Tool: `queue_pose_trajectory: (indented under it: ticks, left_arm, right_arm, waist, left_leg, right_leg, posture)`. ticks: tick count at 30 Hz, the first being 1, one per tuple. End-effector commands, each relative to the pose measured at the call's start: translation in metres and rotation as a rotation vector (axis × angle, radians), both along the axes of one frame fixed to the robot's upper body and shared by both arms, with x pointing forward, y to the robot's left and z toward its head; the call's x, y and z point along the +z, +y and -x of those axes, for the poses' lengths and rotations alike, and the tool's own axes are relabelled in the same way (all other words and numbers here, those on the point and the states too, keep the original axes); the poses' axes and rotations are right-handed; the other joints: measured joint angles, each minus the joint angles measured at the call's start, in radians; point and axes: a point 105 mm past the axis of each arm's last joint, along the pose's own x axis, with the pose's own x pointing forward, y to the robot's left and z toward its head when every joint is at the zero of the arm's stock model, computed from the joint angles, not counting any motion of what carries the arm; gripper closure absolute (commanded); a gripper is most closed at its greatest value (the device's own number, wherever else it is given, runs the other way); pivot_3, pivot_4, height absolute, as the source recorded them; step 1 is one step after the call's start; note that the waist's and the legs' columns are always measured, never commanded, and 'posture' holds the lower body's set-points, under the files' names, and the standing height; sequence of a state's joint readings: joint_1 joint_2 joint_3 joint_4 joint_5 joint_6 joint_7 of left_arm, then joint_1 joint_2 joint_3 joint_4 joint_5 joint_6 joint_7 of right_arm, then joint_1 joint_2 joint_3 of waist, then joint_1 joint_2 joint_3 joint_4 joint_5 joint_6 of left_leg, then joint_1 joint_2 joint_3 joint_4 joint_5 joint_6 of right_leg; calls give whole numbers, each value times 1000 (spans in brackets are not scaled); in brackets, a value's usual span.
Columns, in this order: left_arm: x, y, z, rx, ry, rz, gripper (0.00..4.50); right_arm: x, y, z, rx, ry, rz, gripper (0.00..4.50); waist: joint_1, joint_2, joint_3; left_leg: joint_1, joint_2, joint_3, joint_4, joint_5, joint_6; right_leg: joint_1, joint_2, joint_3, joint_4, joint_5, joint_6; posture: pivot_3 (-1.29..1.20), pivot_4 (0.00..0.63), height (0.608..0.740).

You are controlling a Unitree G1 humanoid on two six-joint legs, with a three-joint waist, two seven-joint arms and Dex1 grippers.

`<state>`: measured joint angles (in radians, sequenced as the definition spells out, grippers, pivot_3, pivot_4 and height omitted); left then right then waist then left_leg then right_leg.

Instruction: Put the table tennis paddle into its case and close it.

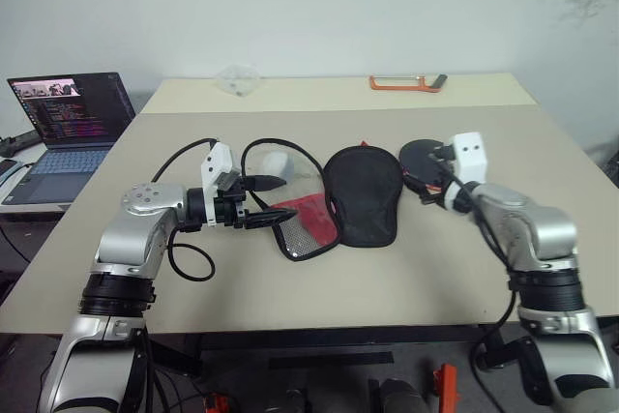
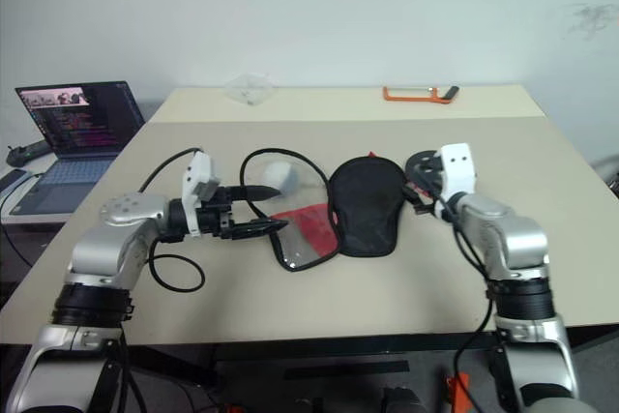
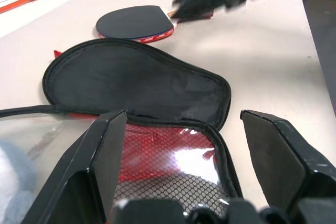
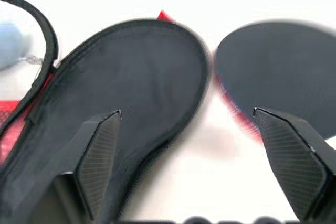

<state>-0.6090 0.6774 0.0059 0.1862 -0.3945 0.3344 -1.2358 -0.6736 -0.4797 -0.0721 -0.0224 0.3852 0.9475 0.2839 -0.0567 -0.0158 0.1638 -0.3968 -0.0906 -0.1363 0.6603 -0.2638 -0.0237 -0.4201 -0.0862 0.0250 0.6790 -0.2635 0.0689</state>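
Both hands [image 1: 259, 216] [image 1: 428, 192] gape empty; paddle [image 3: 134, 22] lies flat beside case [image 1: 363, 195].

1. One table tennis paddle [image 1: 423, 156], black face up.
2. One case [image 1: 362, 196], lying unzipped, with its red mesh flap spread beside it.
3. Two grippers: left gripper [image 1: 263, 217] and right gripper [image 4: 199, 156], both with fingers spread.
4. One laptop [image 1: 70, 131].
5. One orange-framed tool [image 1: 406, 82].
6. Two tables [image 1: 319, 287] pushed together.
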Motion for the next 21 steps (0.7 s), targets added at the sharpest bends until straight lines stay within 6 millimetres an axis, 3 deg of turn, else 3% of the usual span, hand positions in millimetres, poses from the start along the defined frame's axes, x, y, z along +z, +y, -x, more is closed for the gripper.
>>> queue_pose_trajectory:
  ticks: [1,4,7,9,21]
  left_arm:
    - [17,-7,5,-43,-63,32,733]
    - [18,-14,6,-76,-50,39,733]
    - [17,-30,13,-174,-17,18,733]
    - [17,-38,16,-210,-14,17,733]
    - [17,-60,21,-254,-17,12,733]
  right_arm:
    - [17,-29,-1,39,-67,100,40]
    - [8,-55,-6,49,-23,163,40]
    - [-15,-100,-17,-1,58,302,40]
    - [-22,-113,-22,-21,97,297,40]
    - [-42,-124,-38,-92,195,248,40]
  waist:
    - [1,0,0]
    - [4,-1,0]
    - [3,-1,1]
    - [1,-1,1]
    - [-1,-1,2]
  left_leg:
    - [0,0,0,0,0,0]
    - [0,0,0,0,0,1]
    - [0,0,1,0,1,1]
    - [0,0,2,0,1,2]
    - [0,0,4,0,3,-1]
  right_leg:
    - [0,0,0,0,0,0]
    - [1,-1,-1,-1,0,0]
    - [2,-1,-2,-1,0,0]
    - [2,-1,-2,-1,0,0]
    - [0,0,3,-1,0,0]
  posture:
    - [0,150,740]
    - [0,150,740]
    - [0,150,740]
    - [0,150,740]
    - [0,150,740]
